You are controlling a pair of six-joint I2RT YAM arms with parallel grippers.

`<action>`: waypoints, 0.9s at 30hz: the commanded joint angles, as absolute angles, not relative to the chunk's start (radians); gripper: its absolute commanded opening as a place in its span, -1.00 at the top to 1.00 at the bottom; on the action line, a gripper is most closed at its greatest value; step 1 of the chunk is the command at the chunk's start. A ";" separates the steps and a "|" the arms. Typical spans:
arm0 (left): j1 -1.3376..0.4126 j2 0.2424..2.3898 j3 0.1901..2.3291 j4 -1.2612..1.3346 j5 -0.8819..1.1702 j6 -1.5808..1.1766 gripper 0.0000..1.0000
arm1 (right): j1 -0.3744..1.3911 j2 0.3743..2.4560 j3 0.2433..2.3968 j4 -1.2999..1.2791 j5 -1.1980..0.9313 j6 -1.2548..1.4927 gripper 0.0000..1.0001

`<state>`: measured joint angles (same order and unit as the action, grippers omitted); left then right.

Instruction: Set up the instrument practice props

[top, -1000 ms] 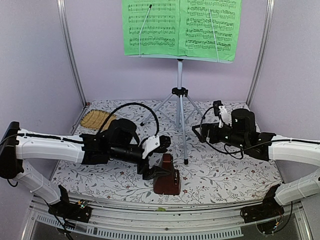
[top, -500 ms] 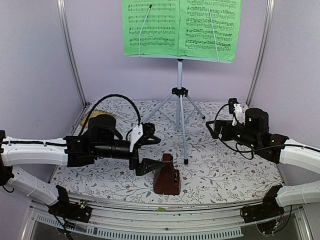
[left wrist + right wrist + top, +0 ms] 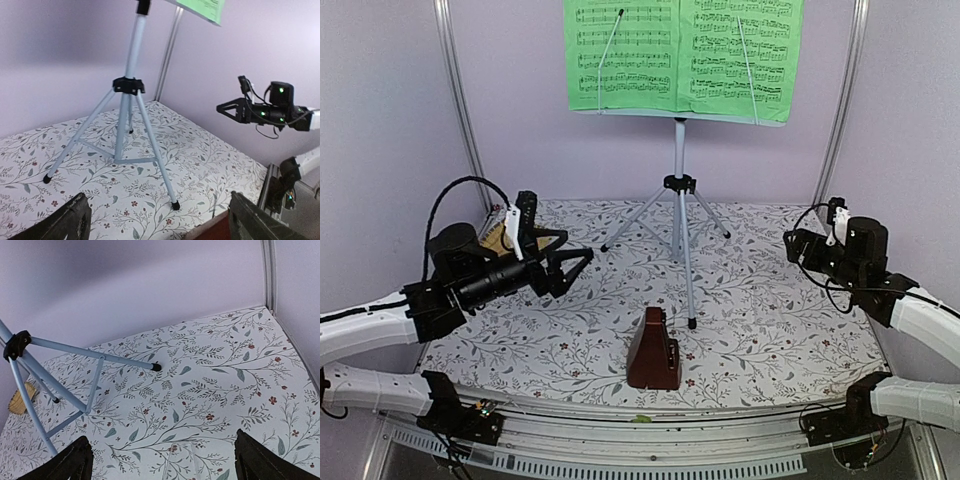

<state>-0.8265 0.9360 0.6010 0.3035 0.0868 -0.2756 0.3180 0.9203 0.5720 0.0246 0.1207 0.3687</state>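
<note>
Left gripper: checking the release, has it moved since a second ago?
Yes. The left gripper has drawn back leftward, clear of the metronome, which it was beside.

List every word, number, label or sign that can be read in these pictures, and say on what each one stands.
No readable word, number or brand mark in any view.
On the green sheet-music booklet: only printed staves with black notes; any lettering is too small to read.
On the dark reddish-brown pyramid metronome: no label shows.
</note>
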 commanded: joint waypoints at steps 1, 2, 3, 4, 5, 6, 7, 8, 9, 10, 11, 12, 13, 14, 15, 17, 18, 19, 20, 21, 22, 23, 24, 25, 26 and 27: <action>-0.729 0.908 0.596 0.221 -0.058 -0.424 -0.92 | 0.228 0.925 0.515 0.133 0.162 0.339 -0.98; -0.704 0.903 0.590 0.213 -0.052 -0.445 -0.92 | 0.209 0.924 0.495 0.175 0.168 0.332 -0.98; -0.682 0.898 0.585 0.209 -0.052 -0.460 -0.92 | 0.191 0.926 0.475 0.221 0.175 0.319 -0.98; -0.663 0.891 0.577 0.204 -0.057 -0.478 -0.92 | 0.174 0.929 0.456 0.267 0.183 0.311 -0.98; -0.643 0.885 0.571 0.199 -0.065 -0.491 -0.92 | 0.162 0.934 0.434 0.316 0.192 0.293 -0.98; -0.624 0.880 0.569 0.192 -0.069 -0.501 -0.92 | 0.147 0.943 0.413 0.364 0.204 0.283 -0.98; -0.602 0.879 0.569 0.181 -0.072 -0.507 -0.92 | 0.132 0.955 0.398 0.410 0.209 0.268 -0.98; -0.583 0.879 0.568 0.175 -0.071 -0.506 -0.92 | 0.115 0.972 0.387 0.450 0.209 0.247 -0.98; -0.562 0.881 0.570 0.165 -0.074 -0.506 -0.92 | 0.093 0.995 0.382 0.481 0.207 0.232 -0.98; -0.543 0.884 0.572 0.153 -0.079 -0.514 -0.92 | 0.070 1.021 0.381 0.504 0.205 0.212 -0.98; -0.524 0.887 0.573 0.143 -0.079 -0.518 -0.92 | 0.047 1.051 0.381 0.526 0.196 0.200 -0.98; -0.506 0.889 0.575 0.136 -0.075 -0.519 -0.92 | 0.022 1.078 0.378 0.553 0.174 0.191 -0.98; -0.488 0.892 0.576 0.130 -0.073 -0.516 -0.92 | -0.001 1.104 0.369 0.595 0.156 0.183 -0.98; -0.474 0.893 0.577 0.123 -0.078 -0.510 -0.92 | -0.021 1.126 0.350 0.648 0.141 0.179 -0.98; -0.462 0.893 0.577 0.116 -0.093 -0.504 -0.92 | -0.036 1.145 0.327 0.709 0.135 0.172 -0.98; -0.442 0.893 0.574 0.107 -0.116 -0.494 -0.92 | -0.050 1.191 0.275 0.848 0.145 0.158 -0.98; -0.432 0.893 0.572 0.101 -0.125 -0.490 -0.92 | -0.052 1.232 0.243 0.928 0.152 0.150 -0.98; -0.422 0.896 0.574 0.093 -0.134 -0.489 -0.92 | -0.052 1.266 0.217 1.043 0.155 0.140 -0.98; -0.407 0.898 0.575 0.085 -0.133 -0.487 -0.92 | -0.052 1.300 0.193 1.124 0.152 0.136 -0.98; -0.396 0.902 0.577 0.079 -0.130 -0.487 -0.92 | -0.053 1.338 0.181 1.206 0.145 0.132 -0.98; -0.387 0.906 0.577 0.073 -0.127 -0.487 -0.92 | -0.054 1.351 0.182 1.226 0.130 0.118 -0.98; -0.378 0.907 0.577 0.069 -0.124 -0.485 -0.92 | -0.054 1.371 0.180 1.259 0.110 0.113 -0.98; -0.372 0.909 0.577 0.065 -0.125 -0.484 -0.92 | -0.054 1.402 0.178 1.305 0.098 0.113 -0.98; -0.367 0.908 0.577 0.063 -0.128 -0.480 -0.92 | -0.054 1.436 0.175 1.343 0.075 0.112 -0.98; -0.363 0.909 0.578 0.057 -0.138 -0.475 -0.92 | -0.054 1.479 0.166 1.397 0.048 0.105 -0.98; -0.361 0.910 0.578 0.053 -0.148 -0.472 -0.92 | -0.054 1.532 0.147 1.483 0.030 0.095 -0.98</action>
